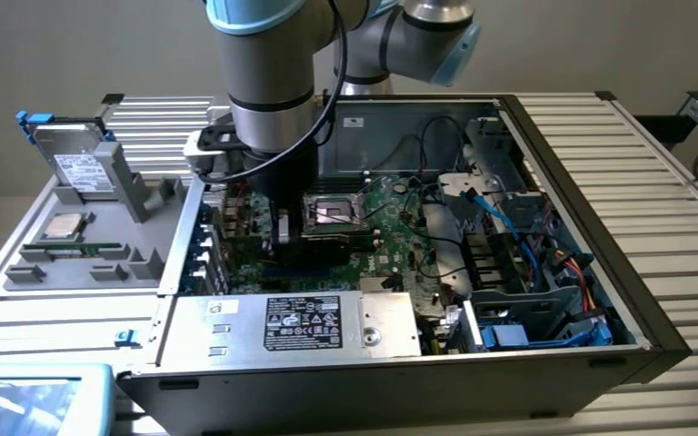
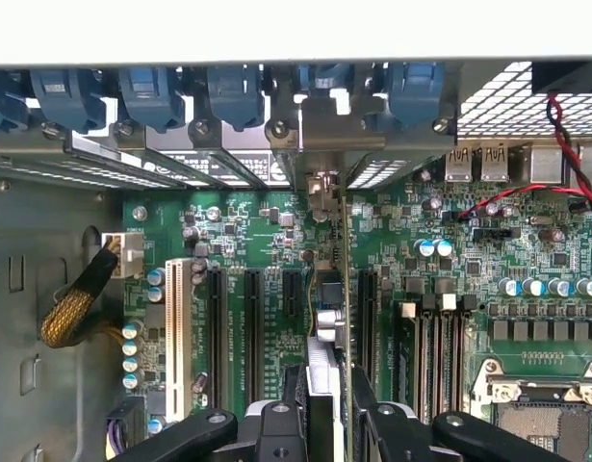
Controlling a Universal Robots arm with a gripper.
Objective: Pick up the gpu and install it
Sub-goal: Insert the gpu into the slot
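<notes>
The gpu (image 2: 326, 308) stands on edge over the green motherboard (image 2: 247, 231), seen edge-on between two black expansion slots (image 2: 249, 327). Its silver end bracket (image 2: 320, 188) reaches the rear slot openings of the case. My gripper (image 2: 324, 409) is shut on the card, one black finger (image 2: 288, 409) on each side of its near end. Whether the card is seated in a slot I cannot tell. In the exterior view my gripper (image 1: 283, 234) is down inside the open computer case (image 1: 567, 118), just beside the CPU socket (image 1: 334, 213).
Blue latches (image 2: 233, 91) line the case's rear wall. RAM slots (image 2: 435, 356) and the socket (image 2: 546, 423) lie close by. A power supply (image 1: 301, 322) and blue and orange cables (image 1: 543, 263) crowd the case. A grey tray (image 1: 143, 263) holds a hard drive (image 1: 83, 168), a CPU (image 1: 64, 227) and a RAM stick (image 1: 76, 246).
</notes>
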